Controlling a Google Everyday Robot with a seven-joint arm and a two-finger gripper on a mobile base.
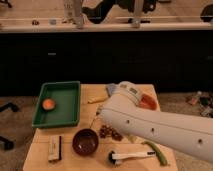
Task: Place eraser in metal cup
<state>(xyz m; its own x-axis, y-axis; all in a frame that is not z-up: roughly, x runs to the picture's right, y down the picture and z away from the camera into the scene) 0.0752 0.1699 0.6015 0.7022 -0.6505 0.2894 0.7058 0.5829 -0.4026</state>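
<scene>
The eraser [54,148], a pale block with a black strip, lies flat at the table's front left corner with nothing touching it. The metal cup is hidden behind my white arm [150,125], which sweeps in from the lower right across the middle of the table. My gripper is hidden too, behind the arm's rounded end near the table's centre. It is well to the right of the eraser and holds nothing I can see.
A green tray [70,90] at the left holds an orange ball [48,104]. A dark bowl [86,141] sits right of the eraser. A white-handled brush [131,156], a green pod [157,152], dark grapes [110,133], a yellow piece [96,100], a blue-grey sponge [112,89] and an orange item [149,103] lie around the arm.
</scene>
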